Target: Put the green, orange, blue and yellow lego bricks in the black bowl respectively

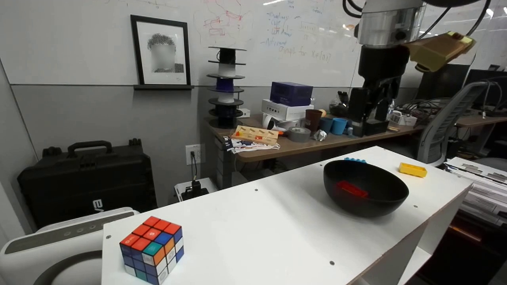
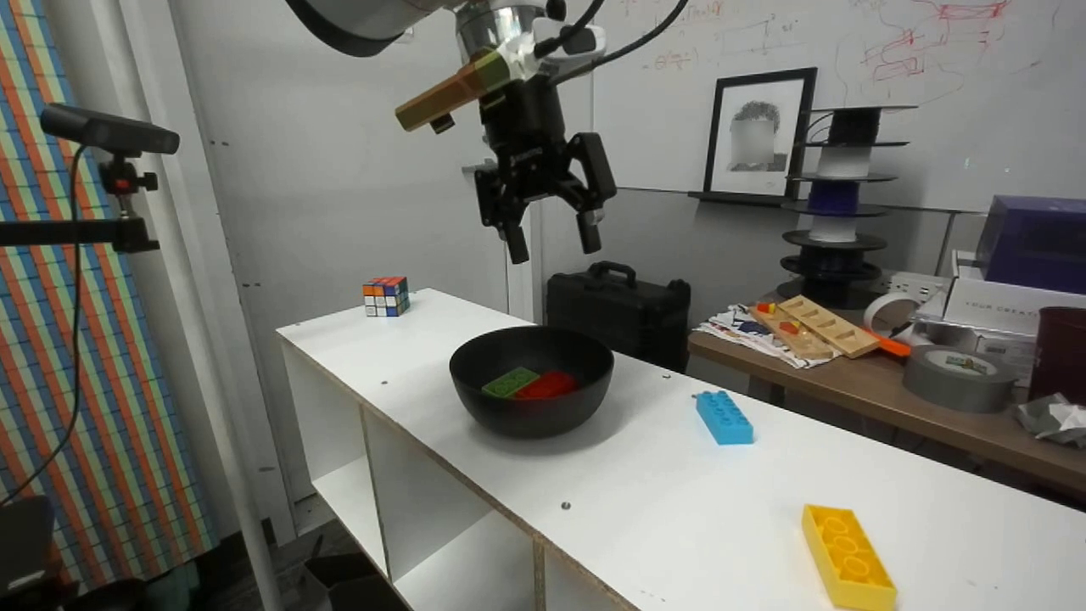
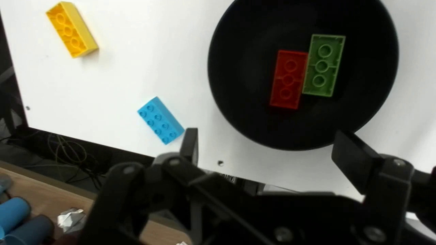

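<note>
Two down, two to go: green brick [image 3: 321, 69] and red brick [image 3: 297, 80] lie in the bowl [image 3: 245, 102], blue brick [image 3: 161, 120] and yellow brick [image 3: 80, 29] wait outside on the surface [image 2: 670, 501], and the claw [image 2: 553, 242] (spread wide, nothing gripped) hangs overhead.

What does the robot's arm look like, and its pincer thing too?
The smooth, pale arm has a black rim. Next comes a shiny, silver metal wrist collar, with loose black cables beside it and a boxy, brownish-yellow attachment near it. The black, two-fingered pincer has blocky, jointed fingers and small, round screw heads.
</note>
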You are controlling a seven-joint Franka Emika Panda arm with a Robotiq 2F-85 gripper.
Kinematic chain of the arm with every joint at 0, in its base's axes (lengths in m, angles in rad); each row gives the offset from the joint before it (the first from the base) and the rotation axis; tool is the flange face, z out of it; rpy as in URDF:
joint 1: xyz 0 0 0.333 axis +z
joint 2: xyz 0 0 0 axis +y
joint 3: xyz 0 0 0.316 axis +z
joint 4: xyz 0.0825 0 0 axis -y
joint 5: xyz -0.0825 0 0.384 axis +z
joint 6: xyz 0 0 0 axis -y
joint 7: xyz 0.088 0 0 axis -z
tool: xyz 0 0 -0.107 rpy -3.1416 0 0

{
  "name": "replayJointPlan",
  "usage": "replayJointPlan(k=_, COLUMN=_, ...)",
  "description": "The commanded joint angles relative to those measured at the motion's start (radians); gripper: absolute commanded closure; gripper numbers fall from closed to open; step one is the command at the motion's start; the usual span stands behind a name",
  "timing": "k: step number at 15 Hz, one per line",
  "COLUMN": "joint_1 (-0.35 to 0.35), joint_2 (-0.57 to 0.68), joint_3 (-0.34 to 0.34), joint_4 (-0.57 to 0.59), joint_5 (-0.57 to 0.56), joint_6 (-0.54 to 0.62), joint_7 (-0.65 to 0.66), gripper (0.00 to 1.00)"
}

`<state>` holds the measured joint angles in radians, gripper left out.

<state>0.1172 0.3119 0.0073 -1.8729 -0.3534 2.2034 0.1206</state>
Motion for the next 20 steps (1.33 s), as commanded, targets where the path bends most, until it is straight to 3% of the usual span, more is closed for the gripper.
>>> replayJointPlan(k=1, joint_1=-0.037, joint_2=0.005, joint_3=-0.029, joint_4=0.084, joint_5=-0.006, joint_6=0.0, joint_7=-0.044, gripper=0.0)
replayJointPlan(k=5, joint_1=-0.102, joint_2=0.048, joint_3=-0.046, joint_4=0.177, joint_5=0.014, joint_6=0.003, joint_7=-0.191, gripper=0.0)
replayJointPlan(k=10, joint_1=-0.201, joint_2=0.147, joint_3=-0.022, joint_4=0.324, joint_5=0.109, joint_6=-0.081, joint_7=-0.548, gripper=0.0)
replayJointPlan(k=13, joint_1=-0.238, joint_2=0.215, joint_3=-0.029, joint_4=0.403, joint_5=0.096, joint_6=-0.139, joint_7=-0.701, gripper=0.0)
replayJointPlan(k=20, joint_1=-0.284, joint_2=0.366, joint_3=-0.032, joint_4=0.407, joint_5=0.032, joint_6=0.015, joint_7=-0.871, gripper=0.0)
